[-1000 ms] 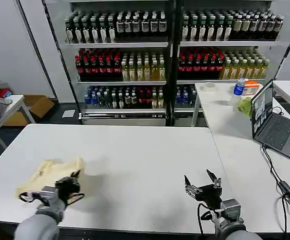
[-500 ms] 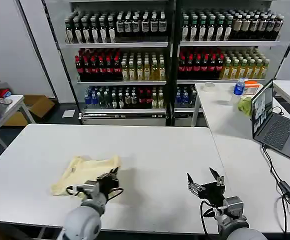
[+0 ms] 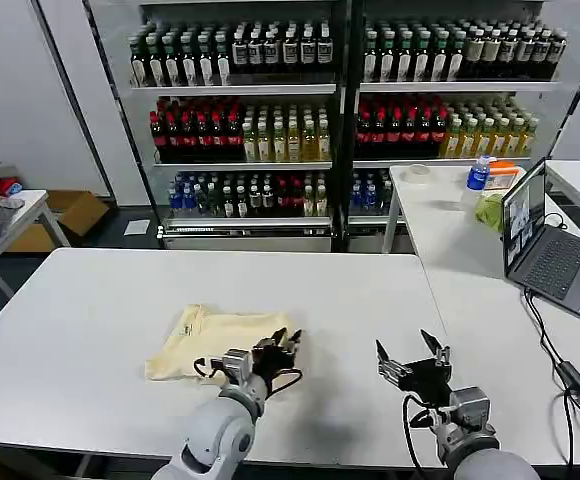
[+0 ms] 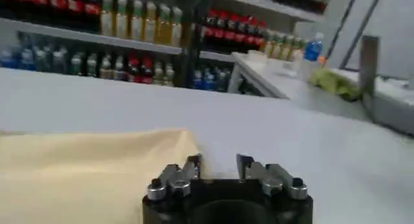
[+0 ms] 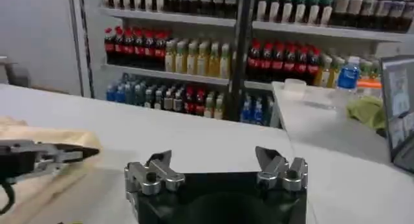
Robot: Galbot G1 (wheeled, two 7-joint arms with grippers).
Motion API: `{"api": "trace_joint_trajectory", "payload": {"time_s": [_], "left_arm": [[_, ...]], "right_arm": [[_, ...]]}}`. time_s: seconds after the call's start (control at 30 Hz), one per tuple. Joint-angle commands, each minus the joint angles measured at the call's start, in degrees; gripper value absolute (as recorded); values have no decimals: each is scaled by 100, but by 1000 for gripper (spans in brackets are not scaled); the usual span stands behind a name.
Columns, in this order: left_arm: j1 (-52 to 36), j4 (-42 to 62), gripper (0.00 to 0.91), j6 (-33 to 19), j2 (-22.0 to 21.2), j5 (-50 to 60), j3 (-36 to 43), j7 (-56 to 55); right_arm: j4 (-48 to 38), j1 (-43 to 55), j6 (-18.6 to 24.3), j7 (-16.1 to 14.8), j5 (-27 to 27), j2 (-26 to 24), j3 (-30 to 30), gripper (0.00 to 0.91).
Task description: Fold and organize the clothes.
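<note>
The clothes, one pale cream-yellow T-shirt [image 3: 215, 338], lie bunched on the white table [image 3: 320, 290] near its front, left of centre. My left gripper [image 3: 285, 338] sits low at the shirt's right edge. In the left wrist view its fingers [image 4: 194, 166] stand a narrow gap apart with bare table between them, and the shirt [image 4: 84, 173] ends against one finger. My right gripper [image 3: 410, 352] hovers open over bare table at the front right, nothing between its fingers [image 5: 162, 159]. The right wrist view shows the shirt [image 5: 26, 131] and the left gripper [image 5: 84, 153] farther off.
An open laptop [image 3: 550, 245] and its cable [image 3: 570, 380] lie on the adjoining table at the right. Behind it are a water bottle [image 3: 478, 175] and a small yellow-green cloth [image 3: 490, 212]. Shelves of bottles [image 3: 340, 90] fill the back wall.
My left gripper has slid to the right along the table's front, and the T-shirt has travelled with it from the far left toward the middle. The right gripper has barely shifted.
</note>
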Motion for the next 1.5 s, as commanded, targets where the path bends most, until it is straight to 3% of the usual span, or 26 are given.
{"api": "trace_joint_trajectory", "payload": {"time_s": [0.03, 0.17, 0.27, 0.33, 0.5, 0.63, 0.73, 0.8, 1.0, 1.3, 1.33, 1.4, 1.47, 1.5], "left_arm": [[536, -1068, 907, -218, -5, -1371, -802, 338], [1177, -1667, 907, -393, 511, -1348, -1727, 348], [1790, -1927, 907, -628, 863, -720, -2492, 403], [2177, -2024, 907, -705, 1029, -597, -3143, 400], [2669, -2268, 907, -766, 964, -546, -3814, 319], [2960, -2473, 907, -781, 785, -536, -3981, 279], [3084, -2595, 907, -784, 665, -531, -4031, 267], [3132, -2639, 907, -787, 619, -526, -4042, 260], [3332, -2764, 907, -815, 516, -472, -4047, 256], [3441, -2815, 907, -821, 438, -444, -4030, 244], [3440, -2817, 907, -821, 429, -438, -4022, 240], [3448, -2829, 907, -818, 424, -432, -4013, 240], [3461, -2840, 907, -818, 425, -424, -4003, 240], [3463, -2840, 907, -819, 427, -424, -4001, 241]], "right_arm": [[-52, 183, 278, -13, 46, 19, -133, 907], [-152, 340, 359, -8, 9, 32, -272, 907], [-280, 603, 320, 25, 12, 86, -516, 907], [-487, 980, 176, 81, 262, 239, -851, 907], [-1135, 1762, -5, 428, 935, 862, -1616, 907], [-1865, 2463, -72, 747, 1195, 1459, -2350, 907], [-2496, 2855, -153, 1030, 1356, 2033, -2615, 907], [-2709, 2965, -152, 1051, 1440, 2266, -2706, 907], [-3372, 3238, -146, 1165, 1760, 2834, -2755, 907], [-4011, 3374, -101, 1242, 1989, 3279, -2602, 907], [-4062, 3380, -88, 1265, 2005, 3315, -2580, 877], [-4147, 3378, -46, 1294, 2024, 3356, -2527, 635], [-4197, 3370, -10, 1329, 2073, 3372, -2471, 504], [-4211, 3361, 19, 1338, 2076, 3370, -2454, 353]]}}
